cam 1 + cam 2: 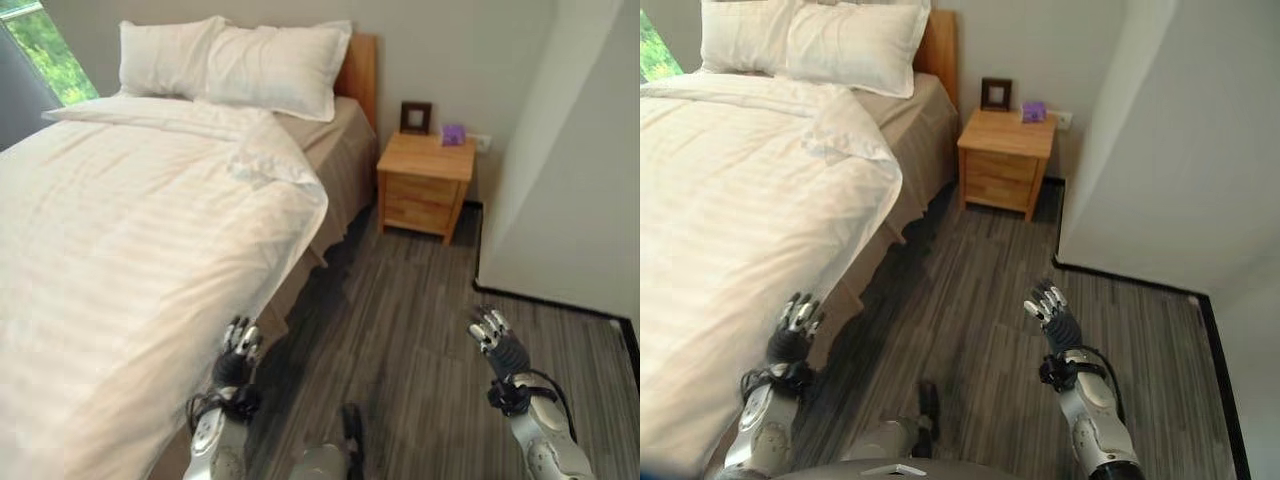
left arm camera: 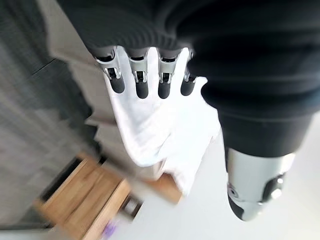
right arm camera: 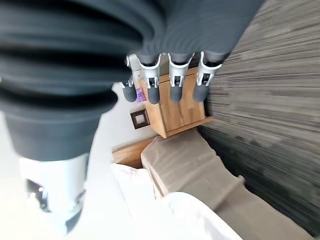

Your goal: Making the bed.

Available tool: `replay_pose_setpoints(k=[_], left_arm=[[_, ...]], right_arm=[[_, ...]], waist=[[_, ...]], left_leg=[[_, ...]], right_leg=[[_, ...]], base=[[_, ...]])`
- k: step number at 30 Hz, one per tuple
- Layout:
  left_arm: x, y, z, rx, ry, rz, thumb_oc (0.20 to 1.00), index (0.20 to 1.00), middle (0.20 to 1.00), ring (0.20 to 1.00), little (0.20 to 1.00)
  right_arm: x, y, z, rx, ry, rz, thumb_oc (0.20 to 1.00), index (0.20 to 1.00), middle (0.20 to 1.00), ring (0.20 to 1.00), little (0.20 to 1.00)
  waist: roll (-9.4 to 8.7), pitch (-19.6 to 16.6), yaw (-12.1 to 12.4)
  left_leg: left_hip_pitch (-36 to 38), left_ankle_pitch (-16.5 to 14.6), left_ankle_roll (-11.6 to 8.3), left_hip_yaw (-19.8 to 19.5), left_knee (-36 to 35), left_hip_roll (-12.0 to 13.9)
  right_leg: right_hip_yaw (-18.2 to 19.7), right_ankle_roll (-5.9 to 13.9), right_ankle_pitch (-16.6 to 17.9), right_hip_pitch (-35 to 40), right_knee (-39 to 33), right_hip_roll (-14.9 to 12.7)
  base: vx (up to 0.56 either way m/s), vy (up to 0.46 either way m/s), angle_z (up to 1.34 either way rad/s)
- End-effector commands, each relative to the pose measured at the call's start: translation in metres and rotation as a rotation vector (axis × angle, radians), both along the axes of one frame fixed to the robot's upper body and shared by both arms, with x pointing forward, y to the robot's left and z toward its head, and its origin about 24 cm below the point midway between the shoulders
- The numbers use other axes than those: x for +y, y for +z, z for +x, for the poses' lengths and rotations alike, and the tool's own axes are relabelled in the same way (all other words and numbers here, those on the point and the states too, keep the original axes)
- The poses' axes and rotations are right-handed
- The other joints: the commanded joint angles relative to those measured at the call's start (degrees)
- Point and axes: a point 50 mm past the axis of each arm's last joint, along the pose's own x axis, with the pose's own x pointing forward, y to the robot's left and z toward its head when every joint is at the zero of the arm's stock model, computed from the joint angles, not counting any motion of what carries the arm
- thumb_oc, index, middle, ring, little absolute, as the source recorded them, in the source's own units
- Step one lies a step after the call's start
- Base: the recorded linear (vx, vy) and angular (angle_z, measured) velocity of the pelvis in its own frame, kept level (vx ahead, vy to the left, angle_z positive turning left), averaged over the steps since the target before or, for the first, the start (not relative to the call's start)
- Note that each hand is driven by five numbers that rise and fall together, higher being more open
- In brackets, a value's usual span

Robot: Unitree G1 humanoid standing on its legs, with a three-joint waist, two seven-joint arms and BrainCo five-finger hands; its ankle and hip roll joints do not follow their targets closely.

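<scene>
Left eye view, item by item. Bed (image 1: 345, 165): lying along the robot's left, tan fitted sheet showing on the near side and by the headboard. Duvet (image 1: 130, 240): white, striped, covering most of the mattress, its upper corner (image 1: 270, 160) sitting folded back and rumpled below the pillows, its side edge hanging over the near side. Pillows (image 1: 240, 62): two, white, resting against the wooden headboard (image 1: 362, 70). Nightstand (image 1: 425, 183): wooden, standing beside the bed head, carrying a dark picture frame (image 1: 415, 116) and a small purple object (image 1: 453, 133).

Left hand (image 1: 240, 350): hovering just beside the hanging duvet edge, fingers straight and released, holding nothing; whether it is brushing the cloth is not clear. Right hand (image 1: 495, 340): hovering over the grey plank floor (image 1: 400, 330), well apart from the bed, fingers extended, empty.

Step in hand, as judged: approaching to straighten the duvet. Doing it well is likely meaning taking the side edge near the rumpled corner, drawing it toward the headboard, and smoothing flat without dragging the pillows.
</scene>
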Motion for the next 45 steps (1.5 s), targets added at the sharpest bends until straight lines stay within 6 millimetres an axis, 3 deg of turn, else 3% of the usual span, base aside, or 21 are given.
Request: replay_pose_setpoints(k=[1,2,3,4,6,8,11,12,14,17,20,23,24,25,27,29,31,33,38,42,45], left_arm=[[0.016,0.055,0.03,-0.195,0.002,0.216,1.0,1.0,1.0,1.0,1.0],[0.014,0.058,0.032,-0.22,0.005,0.204,1.0,1.0,1.0,1.0,1.0],[0.011,0.064,0.037,-0.245,-0.009,0.214,1.0,1.0,1.0,1.0,1.0],[0.011,0.066,0.04,-0.253,-0.017,0.212,1.0,1.0,1.0,1.0,1.0],[0.01,0.068,0.042,-0.267,-0.025,0.205,1.0,1.0,1.0,1.0,1.0],[0.004,0.067,0.043,-0.282,-0.059,0.148,1.0,1.0,1.0,1.0,1.0],[0.0,0.059,0.042,-0.261,-0.065,0.108,1.0,1.0,1.0,1.0,1.0],[0.0,0.059,0.042,-0.262,-0.065,0.109,1.0,1.0,1.0,1.0,1.0],[-0.001,0.058,0.045,-0.259,-0.074,0.113,1.0,1.0,1.0,1.0,1.0],[-0.003,0.059,0.048,-0.258,-0.095,0.137,1.0,1.0,1.0,1.0,1.0],[-0.003,0.059,0.051,-0.259,-0.1,0.147,1.0,1.0,1.0,1.0,1.0],[-0.002,0.058,0.05,-0.269,-0.07,0.118,1.0,1.0,1.0,1.0,1.0],[0.0,0.058,0.05,-0.276,-0.029,0.086,1.0,1.0,1.0,1.0,1.0],[0.001,0.058,0.05,-0.281,-0.016,0.07,1.0,1.0,1.0,1.0,1.0],[0.002,0.057,0.047,-0.259,-0.028,0.092,1.0,1.0,1.0,1.0,1.0],[0.004,0.058,0.047,-0.253,-0.027,0.108,1.0,1.0,1.0,1.0,1.0],[0.006,0.054,0.045,-0.235,-0.023,0.089,1.0,1.0,1.0,1.0,1.0],[0.004,0.048,0.044,-0.213,-0.035,0.067,1.0,1.0,1.0,1.0,1.0],[0.003,0.038,0.037,-0.148,-0.061,0.098,1.0,1.0,1.0,1.0,1.0],[0.007,0.038,0.035,-0.137,-0.043,0.119,1.0,1.0,1.0,1.0,1.0],[0.016,0.039,0.029,-0.138,0.015,0.12,1.0,1.0,1.0,1.0,1.0]], right_arm=[[0.013,0.035,0.026,-0.193,0.039,0.014,1.0,1.0,1.0,1.0,1.0],[0.016,0.036,0.027,-0.197,0.041,0.046,1.0,1.0,1.0,1.0,1.0],[0.021,0.037,0.028,-0.204,0.064,0.049,1.0,1.0,1.0,1.0,1.0],[0.022,0.038,0.028,-0.206,0.076,0.032,1.0,1.0,1.0,1.0,1.0],[0.022,0.039,0.029,-0.206,0.081,0.03,1.0,1.0,1.0,1.0,1.0],[0.02,0.038,0.028,-0.199,0.068,0.055,1.0,1.0,1.0,1.0,1.0],[0.015,0.033,0.023,-0.175,0.027,0.073,1.0,1.0,1.0,1.0,1.0],[0.015,0.033,0.023,-0.175,0.027,0.073,1.0,1.0,1.0,1.0,1.0],[0.015,0.032,0.02,-0.171,0.026,0.072,1.0,1.0,1.0,1.0,1.0],[0.013,0.031,0.015,-0.166,0.042,0.043,1.0,1.0,1.0,1.0,1.0],[0.011,0.032,0.015,-0.17,0.061,0.023,1.0,1.0,1.0,1.0,1.0],[0.01,0.036,0.018,-0.188,0.083,0.0,1.0,1.0,1.0,1.0,1.0],[0.01,0.041,0.023,-0.208,0.107,-0.019,1.0,1.0,1.0,1.0,1.0],[0.01,0.044,0.026,-0.221,0.108,-0.013,1.0,1.0,1.0,1.0,1.0],[0.005,0.05,0.029,-0.239,0.093,-0.018,1.0,1.0,1.0,1.0,1.0],[0.001,0.052,0.031,-0.243,0.084,-0.034,1.0,1.0,1.0,1.0,1.0],[-0.011,0.054,0.034,-0.236,0.043,-0.089,1.0,1.0,1.0,1.0,1.0],[-0.022,0.057,0.035,-0.241,-0.009,-0.105,1.0,1.0,1.0,1.0,1.0],[-0.039,0.061,0.033,-0.255,-0.105,-0.126,1.0,1.0,1.0,1.0,1.0],[-0.044,0.066,0.033,-0.284,-0.157,-0.112,1.0,1.0,1.0,1.0,1.0],[-0.05,0.058,0.026,-0.257,-0.216,-0.112,1.0,1.0,1.0,1.0,1.0]], waist=[[-4.28,0.8,1.8],[-3.14,2.1,0.4],[-1.07,3.6,-1.4],[-0.52,4.2,-2.2],[-0.41,4.5,-2.8],[-1.12,5.2,-3.2],[-2.37,5.1,-3.9],[-2.38,5.1,-3.9],[-2.73,4.9,-4.6],[-2.87,4.4,-5.6],[-3.27,3.6,-6.9],[-2.42,3.1,-7.5],[-2.04,4.1,-7.0],[-3.14,5.0,-6.4],[-5.5,7.4,-4.0],[-5.69,8.2,-3.6],[-5.12,8.3,-2.7],[-4.55,8.0,-2.0],[-3.02,6.2,-0.9],[-2.39,4.3,-0.5],[-3.57,2.5,-0.6]], left_leg=[[0.3,-1.5,-0.03,0.8,3.3,-2.6],[3.8,-2.4,0.41,-0.3,1.9,-1.9],[9.4,-4.5,1.17,-1.7,0.4,-0.6],[11.6,-5.0,1.19,-2.9,-0.7,-0.5],[13.1,-5.2,0.84,-3.9,-1.5,-0.3],[16.2,-6.8,-0.78,-7.0,-2.4,0.1],[19.1,-9.1,-3.38,-11.5,-3.0,0.7],[19.1,-9.0,-3.39,-11.4,-3.0,0.7],[20.1,-10.0,-4.62,-13.7,-3.3,1.5],[22.9,-11.9,-6.19,-16.7,-3.5,3.6],[25.4,-12.7,-7.76,-20.6,-2.2,6.5],[25.1,-9.1,-9.65,-22.8,3.8,10.7],[19.4,-1.1,-9.7,-24.3,16.5,11.9],[14.9,1.6,-8.6,-24.4,26.1,11.5],[6.1,3.0,-6.75,-23.0,39.0,9.5],[3.6,2.6,-6.55,-20.9,40.8,10.3],[0.7,3.9,-8.09,-14.2,37.3,14.4],[-2.0,3.9,-9.76,-9.1,32.1,15.2],[-6.2,4.0,-8.9,0.7,17.6,7.9],[-4.4,6.0,-8.73,4.3,8.8,5.4],[-0.2,0.4,-5.26,3.2,6.3,3.1]], right_leg=[[1.6,11.24,22.9,-3.4,25.3,-9.5],[1.4,11.67,24.4,-8.0,32.6,-10.3],[-1.5,10.34,23.2,-14.7,40.0,-12.4],[-3.5,9.68,21.7,-17.2,40.8,-14.2],[-6.1,8.82,20.7,-18.6,37.9,-16.1],[-8.2,8.02,18.8,-20.1,26.3,-17.6],[-1.3,9.12,20.8,-21.4,5.4,-15.2],[-1.4,9.1,21.1,-21.2,5.0,-15.1],[3.7,10.72,23.0,-22.2,-1.9,-14.8],[5.9,12.68,24.4,-26.3,-4.3,-15.8],[8.2,12.68,25.0,-24.7,-3.0,-15.1],[7.8,10.75,23.1,-24.6,1.4,-13.1],[6.7,8.04,20.7,-22.7,2.8,-11.9],[5.5,6.34,20.1,-20.2,1.9,-11.6],[4.2,3.45,18.2,-15.8,0.4,-11.2],[2.9,2.76,17.2,-14.3,0.1,-10.7],[0.2,2.4,15.4,-10.4,-1.9,-9.6],[-2.6,2.37,14.2,-7.7,-3.4,-9.1],[-5.4,2.58,11.6,-4.0,-4.3,-6.4],[-7.6,3.32,9.6,-1.3,-4.3,-5.5],[-8.8,5.25,9.2,-0.3,0.4,-7.8]], base=[[0.39,0.238,-0.17],[0.58,0.279,-0.07],[0.6,0.205,0.26],[0.65,0.131,0.67],[0.33,-0.021,0.67],[0.53,-0.226,0.6],[0.5,-0.286,0.64],[0.34,-0.158,0.62],[0.37,-0.171,0.71],[0.48,-0.239,0.72],[0.42,-0.307,0.58],[0.38,-0.427,0.54],[0.37,-0.576,0.16],[0.35,-0.668,0.18],[0.18,-0.492,0.36],[0.13,-0.297,0.27],[0.25,-0.296,0.34],[0.27,-0.169,0.66],[0.26,-0.077,0.74],[0.33,0.033,0.31],[0.42,0.127,0.24]])
